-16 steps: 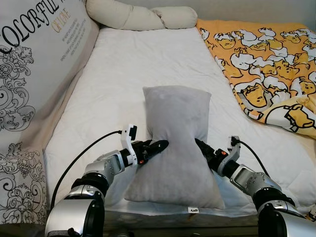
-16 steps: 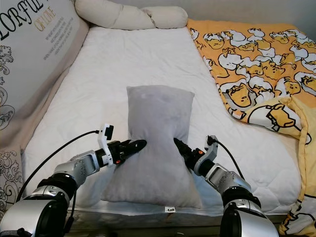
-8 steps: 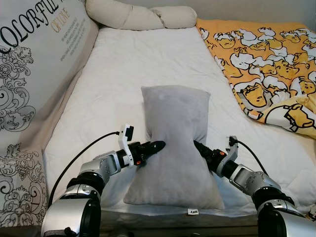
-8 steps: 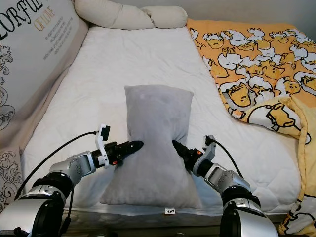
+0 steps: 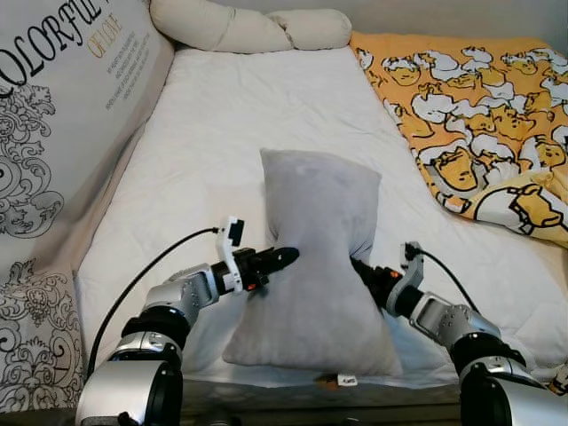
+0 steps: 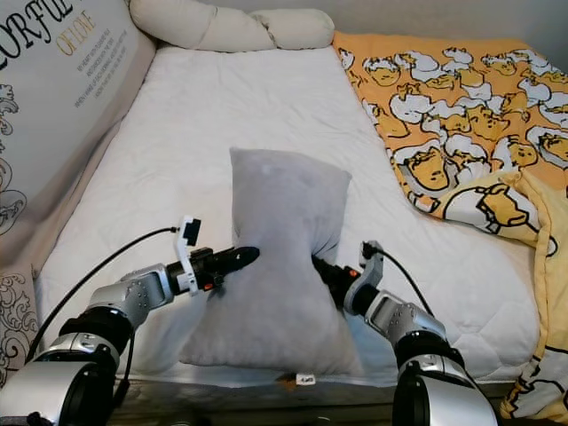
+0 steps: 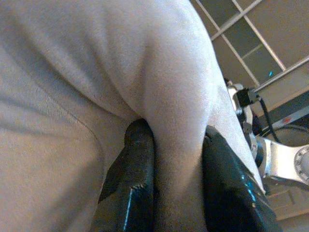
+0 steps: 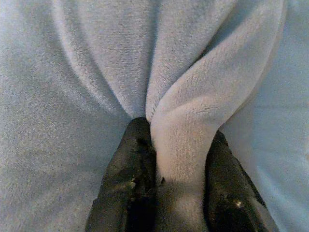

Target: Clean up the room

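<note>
A grey pillow (image 5: 315, 266) lies lengthwise at the near edge of the bed (image 5: 222, 133), its lower end touching the white sheet and its waist pinched in from both sides. The left gripper (image 5: 286, 257) bites a fold of the fabric at the pillow's 9 o'clock side; its fingers (image 7: 135, 164) are narrow, with the fold between them. The right gripper (image 5: 359, 266) does the same at 3 o'clock, its fingers (image 8: 133, 159) clamped on a ridge of plush. A yellow patterned blanket (image 5: 470, 115) lies at 2 o'clock. Two cream pillows (image 5: 257, 27) rest at 12 o'clock. A printed cushion (image 5: 62, 115) stands at 10 o'clock.
</note>
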